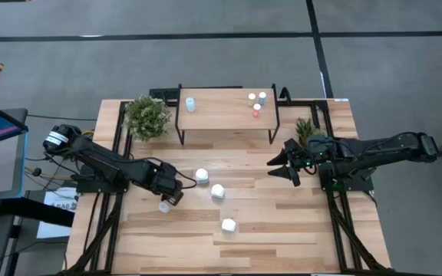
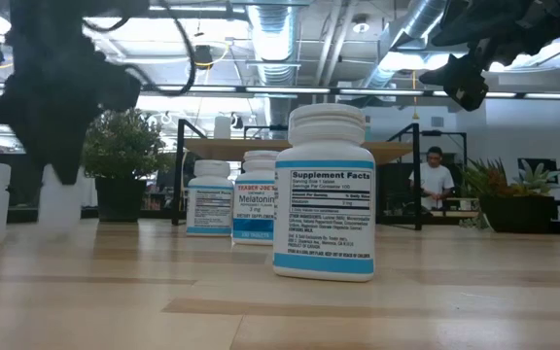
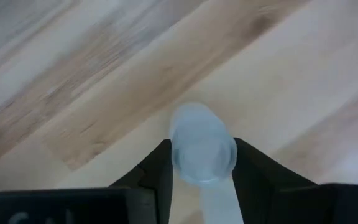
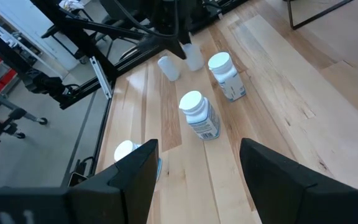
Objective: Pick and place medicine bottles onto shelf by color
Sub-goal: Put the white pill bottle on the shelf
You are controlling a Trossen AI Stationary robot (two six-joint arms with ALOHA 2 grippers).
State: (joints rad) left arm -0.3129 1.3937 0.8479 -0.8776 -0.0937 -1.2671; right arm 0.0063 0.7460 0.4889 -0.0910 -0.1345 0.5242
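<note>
My left gripper [image 1: 173, 195] is shut on a pale-blue bottle [image 3: 201, 140] at the table's left middle; my gripper hides this bottle in the high view. A second pale-blue bottle [image 1: 164, 206] stands just nearside of it. Three chunky white bottles [image 1: 202, 175] [image 1: 217, 191] [image 1: 228, 225] stand in a slanting row at the table's middle. The shelf [image 1: 225, 115] at the far edge carries one pale-blue bottle [image 1: 190, 103] on its left and three tiny bottles [image 1: 256, 102] on its right. My right gripper [image 1: 282, 165] is open and empty, raised, right of the shelf's front. My left gripper pinches the pale-blue bottle's upper sides [image 3: 178, 155] between its two fingers, one on each side. The fingers come from above, pointing down. The bottle stays upright, and in the low view its lower end [image 2: 61, 222] is just off the tabletop.
A potted plant [image 1: 146, 116] stands left of the shelf and another [image 1: 307, 129] right of it. Black frame rails run along both table sides. A person [image 2: 437, 180] sits in the room beyond the table. Bare planks lie along the near edge.
</note>
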